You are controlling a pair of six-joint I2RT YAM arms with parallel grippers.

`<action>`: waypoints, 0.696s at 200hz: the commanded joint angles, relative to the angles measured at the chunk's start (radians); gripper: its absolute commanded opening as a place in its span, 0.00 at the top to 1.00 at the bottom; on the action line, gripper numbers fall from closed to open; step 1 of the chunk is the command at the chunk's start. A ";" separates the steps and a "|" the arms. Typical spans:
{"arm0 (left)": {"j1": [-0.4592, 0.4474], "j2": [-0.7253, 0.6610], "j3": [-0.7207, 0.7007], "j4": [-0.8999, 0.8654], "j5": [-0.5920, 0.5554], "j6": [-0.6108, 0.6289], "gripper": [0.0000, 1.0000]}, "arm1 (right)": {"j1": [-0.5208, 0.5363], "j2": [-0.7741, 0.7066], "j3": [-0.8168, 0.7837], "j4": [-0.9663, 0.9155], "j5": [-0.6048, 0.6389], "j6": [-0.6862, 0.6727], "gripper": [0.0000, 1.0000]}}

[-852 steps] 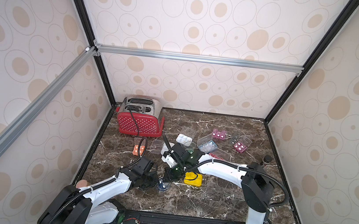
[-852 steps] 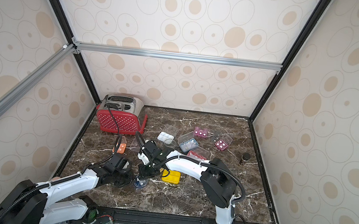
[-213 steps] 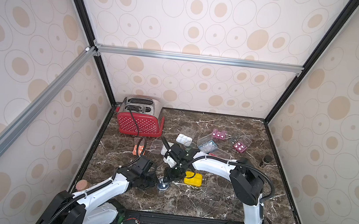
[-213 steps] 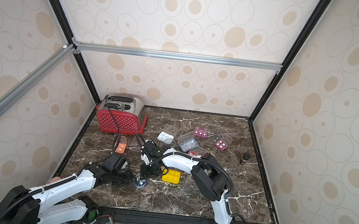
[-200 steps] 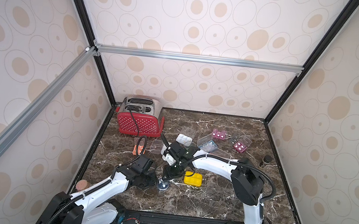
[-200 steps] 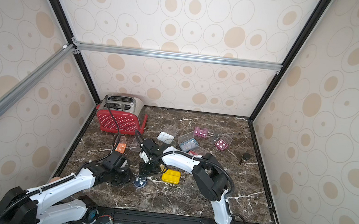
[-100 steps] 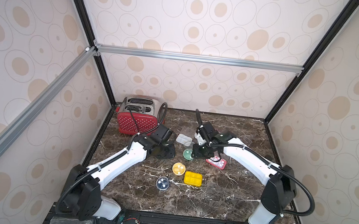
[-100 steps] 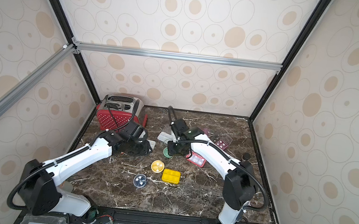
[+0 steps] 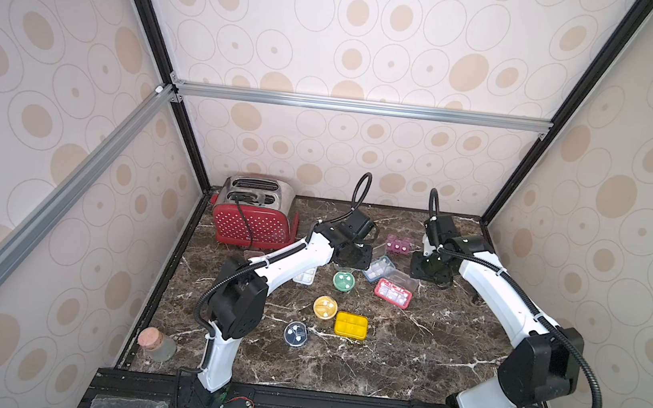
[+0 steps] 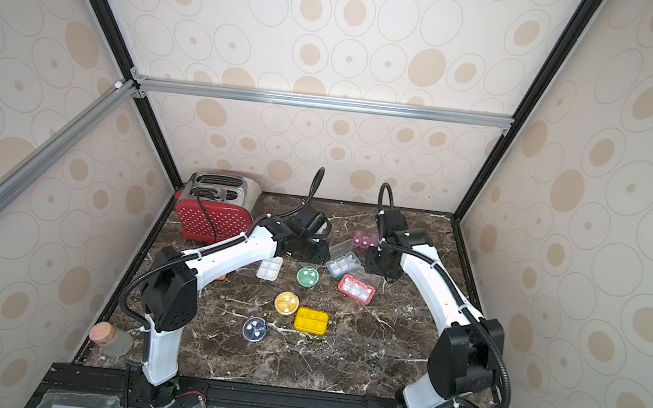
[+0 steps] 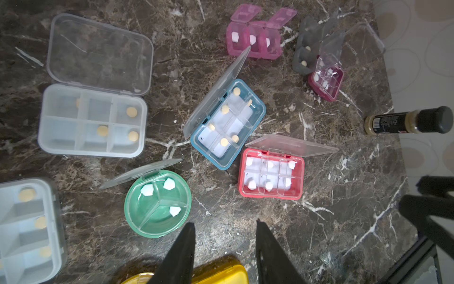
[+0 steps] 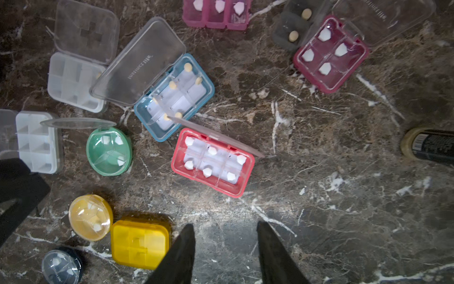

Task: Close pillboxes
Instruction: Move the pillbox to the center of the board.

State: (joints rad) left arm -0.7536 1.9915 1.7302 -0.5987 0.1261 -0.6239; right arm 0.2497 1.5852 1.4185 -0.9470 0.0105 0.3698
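The left end effector (image 11: 224,225) and the right end effector (image 12: 224,226) hover empty, jaws moderately parted. Nearest on the counter (image 9: 425,350), the yellow pillbox (image 9: 350,325) lies shut; farther, the green pillbox (image 9: 344,281), red pillbox (image 9: 392,293) and blue pillbox (image 9: 379,268) stand lid-up. Bare counter spreads near right.

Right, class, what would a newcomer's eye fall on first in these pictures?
The red dotted toaster in the back left corner of the table stands out first. Next come the bright boxes mid-table: the blue pillbox, red pillbox and green pillbox lie with clear lids open, while the yellow rectangular pillbox nearer the front is shut.
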 commanded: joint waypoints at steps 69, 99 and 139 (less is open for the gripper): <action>-0.084 0.186 0.112 0.064 -0.092 -0.061 0.56 | -0.102 0.019 0.019 0.031 -0.196 -0.039 0.54; -0.085 0.227 0.136 0.069 -0.076 -0.074 0.57 | -0.102 -0.014 -0.015 0.076 -0.259 -0.017 0.54; -0.086 0.274 0.163 0.058 -0.071 -0.078 0.60 | -0.102 -0.026 -0.020 0.080 -0.281 -0.020 0.54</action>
State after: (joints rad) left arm -0.8364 2.2383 1.8393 -0.5320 0.0647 -0.6838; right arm 0.1474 1.5875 1.4094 -0.8700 -0.2367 0.3450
